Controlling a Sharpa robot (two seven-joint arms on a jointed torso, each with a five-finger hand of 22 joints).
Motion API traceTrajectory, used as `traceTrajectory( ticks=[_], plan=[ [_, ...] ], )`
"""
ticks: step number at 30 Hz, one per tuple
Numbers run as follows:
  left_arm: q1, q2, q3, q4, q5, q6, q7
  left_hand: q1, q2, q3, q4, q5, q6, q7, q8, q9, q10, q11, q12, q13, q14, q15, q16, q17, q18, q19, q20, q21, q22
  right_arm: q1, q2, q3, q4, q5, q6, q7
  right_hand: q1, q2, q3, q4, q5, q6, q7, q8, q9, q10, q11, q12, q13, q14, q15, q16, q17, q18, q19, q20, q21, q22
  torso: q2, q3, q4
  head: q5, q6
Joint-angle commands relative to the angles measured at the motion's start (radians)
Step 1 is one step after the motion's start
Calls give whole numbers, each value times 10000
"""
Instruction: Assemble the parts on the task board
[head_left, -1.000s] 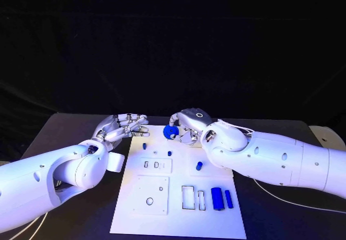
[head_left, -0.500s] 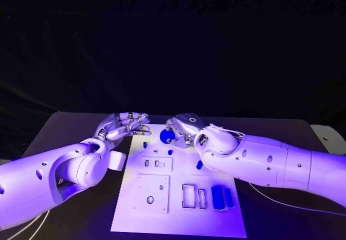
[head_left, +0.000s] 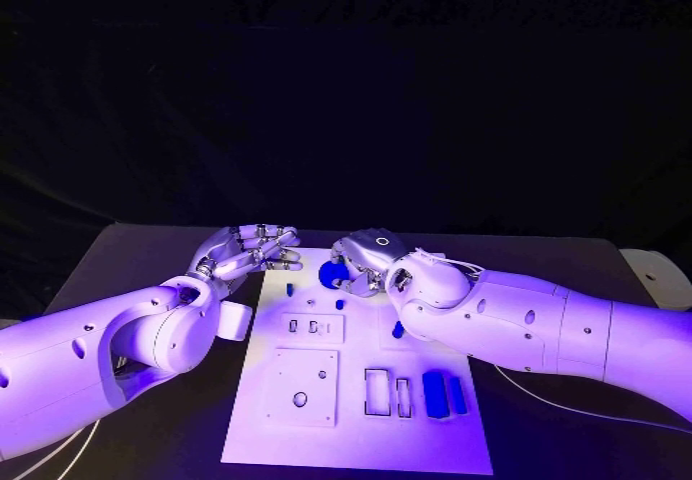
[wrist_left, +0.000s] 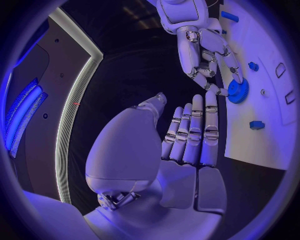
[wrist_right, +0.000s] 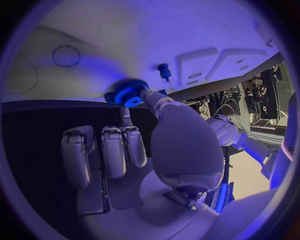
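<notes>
The white task board lies in the middle of the black table. My right hand hovers over the board's far end and pinches a blue gear between thumb and fingers; the gear sits at the thumb tip, just above the board. My left hand hangs at the board's far left corner, fingers side by side and holding nothing. From the left wrist, my left hand sits apart from the gear in the right hand.
Small blue pegs stand on the board. Two longer blue pieces lie at its near right beside empty slots. Two raised plates with cut-outs sit on its left half.
My right hand has carried the blue gear a little to the left and lower, closer to the board. The left hand has stayed where it was.
</notes>
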Motion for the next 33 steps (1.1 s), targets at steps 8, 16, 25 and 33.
traceTrajectory(
  ticks=[8, 16, 25, 33],
  plan=[
    [13, 7, 8, 20, 19, 166, 51, -105, 22, 57, -23, -66, -70, 131, -53, 12, 12, 62, -46, -5, 34, 51, -57, 11, 131, 43, -1, 28, -14, -27, 71, -16, -176, 64, 201, 90, -464, -35, -704, 425, -574, -695, 280, -704, -170, 166, 301, -274, 1662, 861, 275, 45, 1635, -69, 1045, 242, 45, 2627, -2, -9, 3, 3, 14],
    [13, -14, 8, 24, 19, 147, 36, -101, 29, 82, -44, -69, -67, 131, -55, 23, 36, 61, -81, -1, 27, 51, -81, 45, 131, 43, 0, 24, -25, -28, 19, -19, -137, 120, 742, 264, -789, 245, -1542, 1174, -158, -390, 224, -780, -94, 214, 263, -218, 1716, 869, 252, 67, 1687, -69, 1045, 238, 45, 2627, -3, 2, -8, 8, 2],
    [13, -36, 8, -2, 19, 157, 20, -98, 29, 85, -49, -69, -71, 132, -58, 23, 34, 62, -89, -2, 26, 51, -84, 50, 131, 43, -1, 23, -26, -18, -551, 24, 398, 303, -1220, 655, -492, 327, -1355, 1122, 39, -295, 189, -847, -71, 314, 220, -114, 1817, 876, 210, 78, 1719, -69, 1045, 196, 45, 2627, -17, 20, -40, -4, 55],
    [13, -87, 8, -62, 19, 163, 11, -97, 28, 88, -53, -69, -75, 133, -61, 23, 30, 64, -98, -3, 24, 52, -88, 54, 131, 43, 0, 23, -28, 280, -1924, 157, 1542, 1443, -2016, 1347, -355, 224, -1333, 1032, 2, -251, 186, -867, -61, 294, 219, -140, 1791, 869, 210, 72, 1694, -69, 1045, 194, 45, 2627, -47, 48, -136, -74, 142]
  ],
)
